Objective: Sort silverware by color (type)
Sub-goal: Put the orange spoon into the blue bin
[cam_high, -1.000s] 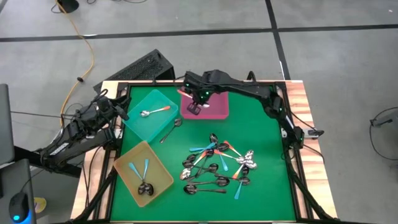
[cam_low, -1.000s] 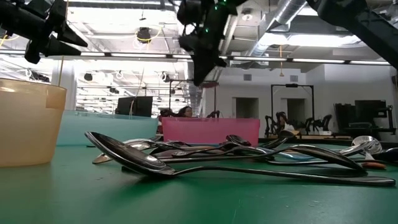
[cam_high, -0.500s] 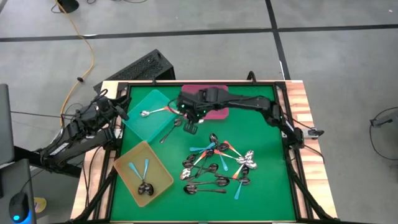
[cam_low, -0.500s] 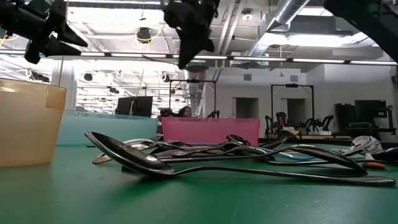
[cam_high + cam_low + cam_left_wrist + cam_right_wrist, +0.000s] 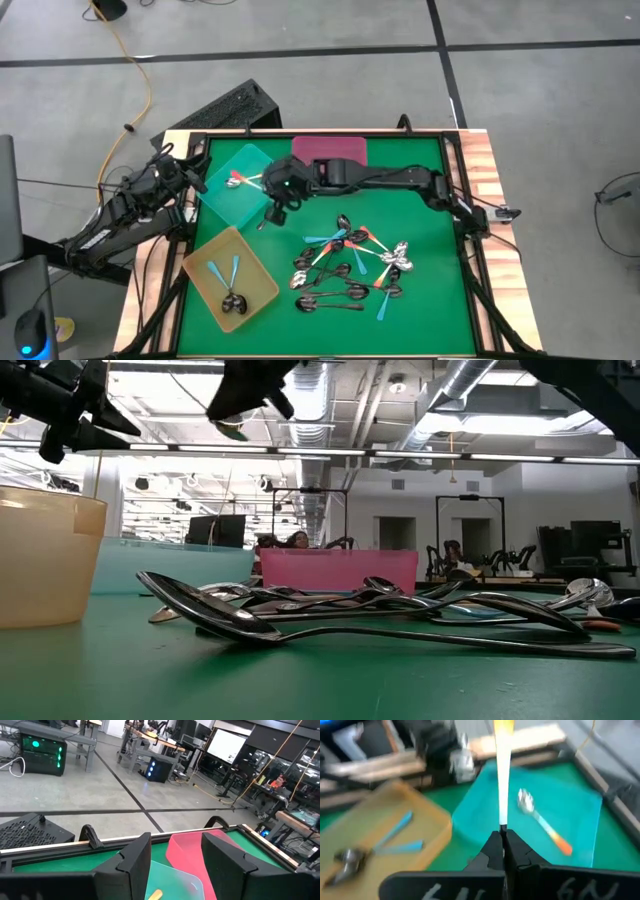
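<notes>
Green table [image 5: 420, 250] before you. Your right hand [image 5: 503, 839] clamped on orange-handled spoon [image 5: 502, 780], hovering above teal tray [image 5: 232, 192], which holds one orange spoon [image 5: 542, 824]. Spoon pile [image 5: 350, 268] mid-table. Your left hand [image 5: 192, 180] part open, empty, at table's left edge.

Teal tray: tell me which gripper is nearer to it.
Right. The right gripper hangs at the teal tray's inner edge, shut on an orange-handled spoon. The left gripper waits at the table's edge, just outside the tray.
</notes>
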